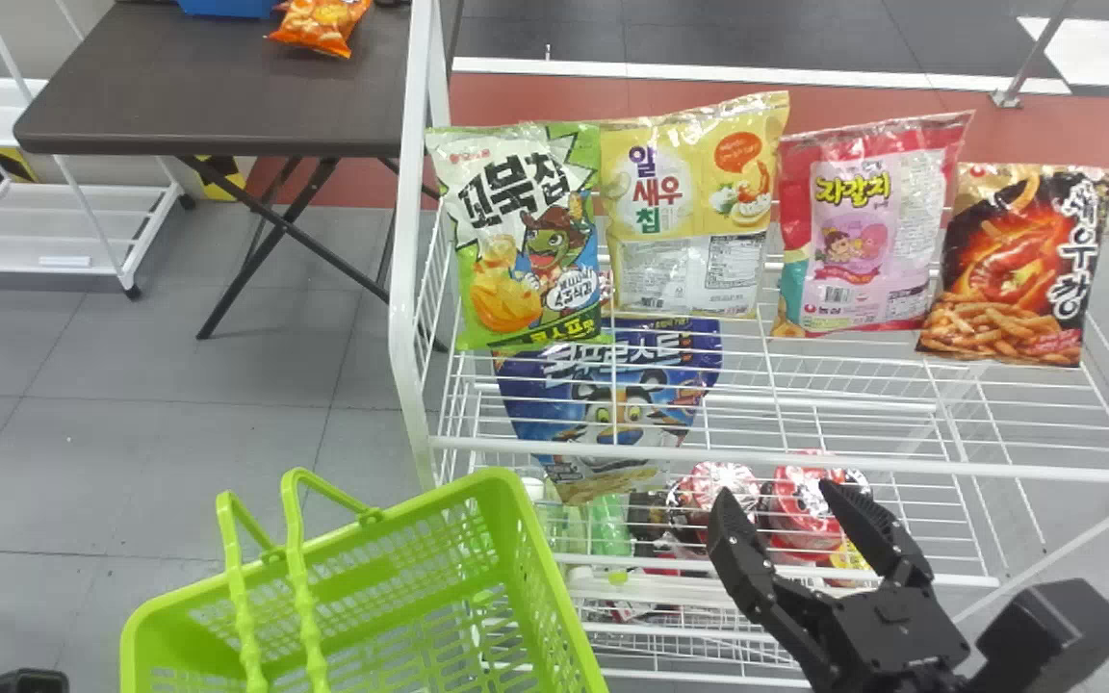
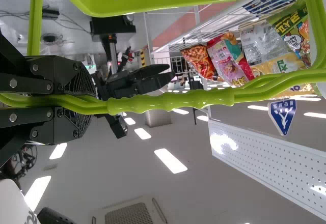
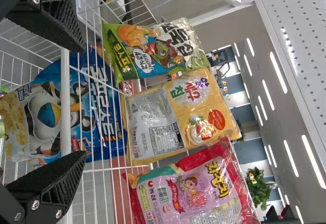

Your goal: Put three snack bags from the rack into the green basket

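Held right gripper before the rack, with jaws apart. Clamped green basket handles in left gripper's jaws. Displayed snack bags upright on upper shelf, beside grey floor.

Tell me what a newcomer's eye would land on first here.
Probably the bright green basket, low in the head view, its handles held by the left gripper. Next might come the colourful row of four snack bags on the rack's upper shelf, then the black right gripper, open at lower right.
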